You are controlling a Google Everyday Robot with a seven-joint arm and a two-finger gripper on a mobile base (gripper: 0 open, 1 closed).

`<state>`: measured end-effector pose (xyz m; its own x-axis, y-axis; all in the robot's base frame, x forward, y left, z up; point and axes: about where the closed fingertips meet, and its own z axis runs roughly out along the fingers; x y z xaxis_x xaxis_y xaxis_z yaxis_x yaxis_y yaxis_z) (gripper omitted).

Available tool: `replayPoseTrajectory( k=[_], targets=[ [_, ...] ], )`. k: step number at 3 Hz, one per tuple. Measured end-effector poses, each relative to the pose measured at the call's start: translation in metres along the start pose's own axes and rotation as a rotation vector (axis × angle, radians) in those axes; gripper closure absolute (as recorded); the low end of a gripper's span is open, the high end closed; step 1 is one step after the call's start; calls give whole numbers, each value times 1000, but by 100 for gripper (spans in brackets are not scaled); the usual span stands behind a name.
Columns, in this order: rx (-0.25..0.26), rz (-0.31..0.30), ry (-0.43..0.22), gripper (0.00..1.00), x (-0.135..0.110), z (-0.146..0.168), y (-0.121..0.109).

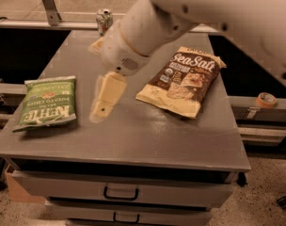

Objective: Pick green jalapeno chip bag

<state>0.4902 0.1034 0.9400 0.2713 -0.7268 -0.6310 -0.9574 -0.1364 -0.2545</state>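
The green jalapeno chip bag (pixel 46 102) lies flat at the left edge of the grey table (pixel 147 140), its white "Kettle" lettering upside down to me. My gripper (pixel 103 102) hangs above the middle of the table, pale fingers pointing down and left. It sits to the right of the green bag, apart from it, with nothing in it. The white arm reaches in from the upper right.
A brown-and-cream "Sea Salt" bag (pixel 183 81) lies right of the gripper. A drink can (pixel 104 20) stands at the table's far edge. A tape roll (pixel 266 100) sits on a ledge at the right. Drawers with handles (pixel 121 192) are below the tabletop.
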Motion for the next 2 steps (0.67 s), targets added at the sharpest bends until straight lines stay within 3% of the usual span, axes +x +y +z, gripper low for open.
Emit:
replayPoseTrajectory(
  k=[1, 2],
  targets=[
    [8, 26, -67, 0, -5, 42, -22],
    [1, 103, -126, 0, -5, 84, -22]
  ],
)
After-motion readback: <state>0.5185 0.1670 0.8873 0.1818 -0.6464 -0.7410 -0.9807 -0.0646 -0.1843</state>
